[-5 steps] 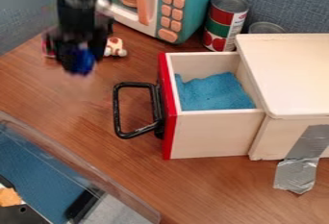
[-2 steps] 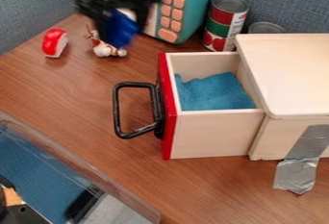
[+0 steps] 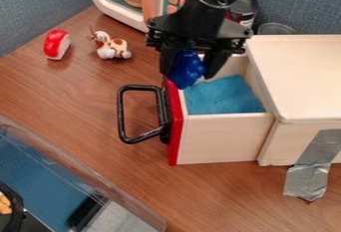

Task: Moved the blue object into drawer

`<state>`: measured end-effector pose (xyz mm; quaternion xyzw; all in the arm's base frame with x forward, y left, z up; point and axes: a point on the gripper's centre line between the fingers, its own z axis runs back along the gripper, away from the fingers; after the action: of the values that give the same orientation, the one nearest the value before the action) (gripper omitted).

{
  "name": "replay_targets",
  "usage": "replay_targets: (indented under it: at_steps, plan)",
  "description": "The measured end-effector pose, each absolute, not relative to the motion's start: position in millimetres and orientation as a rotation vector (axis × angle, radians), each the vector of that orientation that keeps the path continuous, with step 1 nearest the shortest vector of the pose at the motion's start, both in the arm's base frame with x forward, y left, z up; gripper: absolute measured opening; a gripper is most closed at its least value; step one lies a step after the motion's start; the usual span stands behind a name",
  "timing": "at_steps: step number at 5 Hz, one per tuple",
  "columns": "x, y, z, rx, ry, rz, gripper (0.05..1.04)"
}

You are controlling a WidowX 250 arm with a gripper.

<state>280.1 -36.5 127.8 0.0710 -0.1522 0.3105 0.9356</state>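
Blue lumpy toy (image 3: pixel 187 68) gripped between fingers of black gripper (image 3: pixel 189 73) — over open drawer's (image 3: pixel 220 141) 11 o'clock corner. Spotted toy animal (image 3: pixel 110 47) on wooden table (image 3: pixel 86 94) — 10 o'clock from drawer.

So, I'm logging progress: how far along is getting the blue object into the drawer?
Done: the drawer stands open and the blue object is picked up. In hand: the gripper holds it near the top of the drawer's red front. Left, most likely: bring it over the blue cloth inside and release it.
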Motion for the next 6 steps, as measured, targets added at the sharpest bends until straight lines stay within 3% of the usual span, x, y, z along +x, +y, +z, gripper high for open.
replay_targets:
  at_steps: [2, 3, 4, 5, 6]
  plan:
    - [294, -51, 123, 0.132, -0.338, 0.623, 0.757]
    - [311, -50, 126, 0.054, -0.415, 0.668, 0.757]
    - [317, -35, 125, -0.010, -0.399, 0.714, 0.757]
    - [322, -19, 136, -0.109, -0.375, 0.754, 0.819]
    - [325, -22, 139, -0.147, -0.382, 0.770, 1.011]
